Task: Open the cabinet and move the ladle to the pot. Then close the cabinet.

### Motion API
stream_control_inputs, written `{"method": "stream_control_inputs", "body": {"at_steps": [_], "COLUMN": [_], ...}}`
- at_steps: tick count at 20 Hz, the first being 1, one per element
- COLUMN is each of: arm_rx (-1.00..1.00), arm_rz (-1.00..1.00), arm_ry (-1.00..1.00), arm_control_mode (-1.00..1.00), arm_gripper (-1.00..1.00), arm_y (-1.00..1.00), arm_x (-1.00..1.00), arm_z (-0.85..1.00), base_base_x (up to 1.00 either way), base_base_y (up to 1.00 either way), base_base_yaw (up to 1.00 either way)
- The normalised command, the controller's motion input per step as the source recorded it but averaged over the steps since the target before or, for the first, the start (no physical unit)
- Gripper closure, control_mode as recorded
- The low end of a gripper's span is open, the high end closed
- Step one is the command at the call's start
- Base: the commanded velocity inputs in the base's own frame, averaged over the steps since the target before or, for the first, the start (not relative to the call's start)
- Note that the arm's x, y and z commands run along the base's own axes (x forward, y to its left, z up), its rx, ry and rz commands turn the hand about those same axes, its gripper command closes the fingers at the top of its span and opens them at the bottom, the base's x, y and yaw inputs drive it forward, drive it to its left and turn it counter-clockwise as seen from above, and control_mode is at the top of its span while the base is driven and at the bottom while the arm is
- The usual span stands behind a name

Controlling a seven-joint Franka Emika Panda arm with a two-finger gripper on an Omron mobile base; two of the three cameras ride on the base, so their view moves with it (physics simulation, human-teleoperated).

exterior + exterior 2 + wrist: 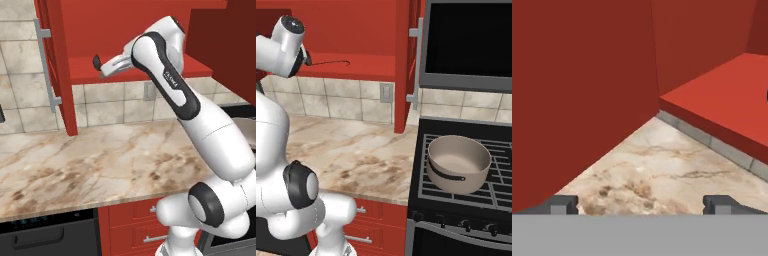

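The red cabinet (85, 30) stands open, its left door (59, 65) and right door (402, 65) both swung out. The ladle (112, 65) lies on the cabinet's floor, with its dark bowl at the left end and its thin handle (331, 62) running right. The grey pot (458, 162) sits on the stove grate at the right. My gripper (641, 205) is open, its two fingertips (562, 204) wide apart with nothing between them. It looks past the inside of the left door at the counter, with the cabinet floor (727, 95) on its right.
A marble counter (100, 160) runs under the cabinet, with red drawers (135, 220) below it. A black stove (466, 200) stands on the right under a dark microwave (471, 45). An outlet (386, 92) sits on the tiled wall. My arm's wrist (150, 50) is close in front of the shelf.
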Motion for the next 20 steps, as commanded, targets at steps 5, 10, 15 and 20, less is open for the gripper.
{"method": "stream_control_inputs", "body": {"at_steps": [5, 10, 15, 20], "arm_rx": [0.0, 0.0, -0.05, -0.05], "arm_rz": [-0.22, -0.21, -0.23, -0.21], "arm_ry": [-0.03, 0.0, -0.05, -0.01], "arm_control_mode": [-1.0, -1.0, -1.0, -1.0], "arm_gripper": [-1.0, -1.0, -1.0, -1.0], "arm_y": [0.0, 0.0, 0.0, 0.0], "arm_x": [0.34, 0.55, 0.53, 0.44], "arm_z": [0.0, 0.01, 0.0, 0.0], "base_base_x": [0.0, 0.0, 0.0, 0.0], "base_base_y": [0.0, 0.0, 0.0, 0.0], "base_base_yaw": [0.0, 0.0, 0.0, 0.0]}}
